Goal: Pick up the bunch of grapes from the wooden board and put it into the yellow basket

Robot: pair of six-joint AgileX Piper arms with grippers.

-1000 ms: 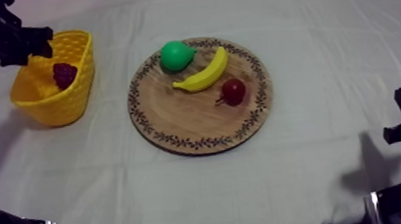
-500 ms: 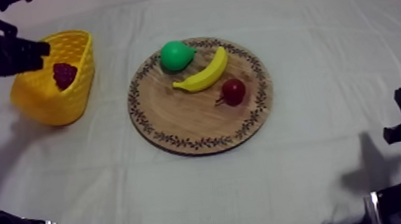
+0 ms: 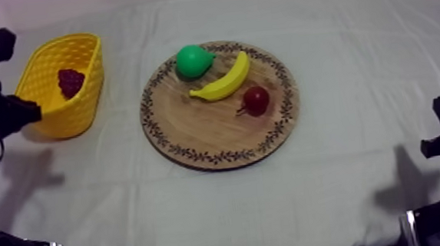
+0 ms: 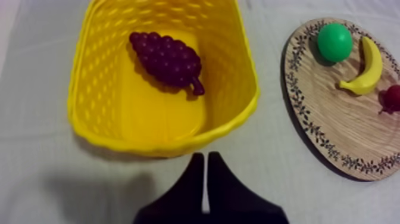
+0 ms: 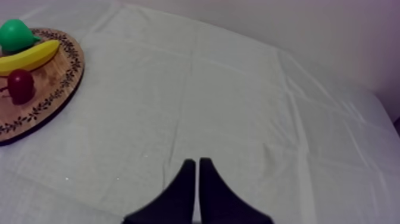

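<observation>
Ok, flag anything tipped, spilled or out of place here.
Nothing stands out. The bunch of grapes lies inside the upright yellow basket; pear, banana and small red fruit sit on the wooden board.

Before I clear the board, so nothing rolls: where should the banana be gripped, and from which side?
Probably its middle, from above, jaws across the narrow width. The banana lies flat on the wooden board, long and curved, with the pear and the small red fruit close on opposite sides, so a sideways approach might bump them.
</observation>
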